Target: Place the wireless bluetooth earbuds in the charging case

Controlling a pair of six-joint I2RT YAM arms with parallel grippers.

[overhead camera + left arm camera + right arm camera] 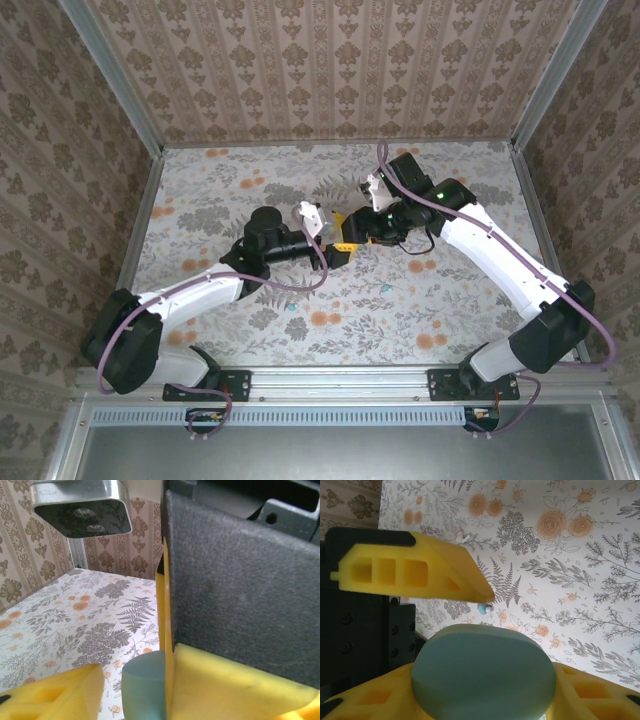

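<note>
Top external: the left gripper and right gripper meet tip to tip at mid-table. They are well apart from the wallpapered walls and the metal frame rail. The floral table spreads broad on every side.

Left wrist: the teal charging case sits between the fingers, just beside the right gripper's dark, yellow-tipped finger. Table shows between it and the left gripper's own yellow finger in view, so the fingers stand apart.

Right wrist: the case is held between the two lower fingers, its long axis across the view. The upper finger is the left gripper's. A teal earbud lies on the table beyond the case, and a white earbud lies farther off. Both are too small to show which way they point.
</note>
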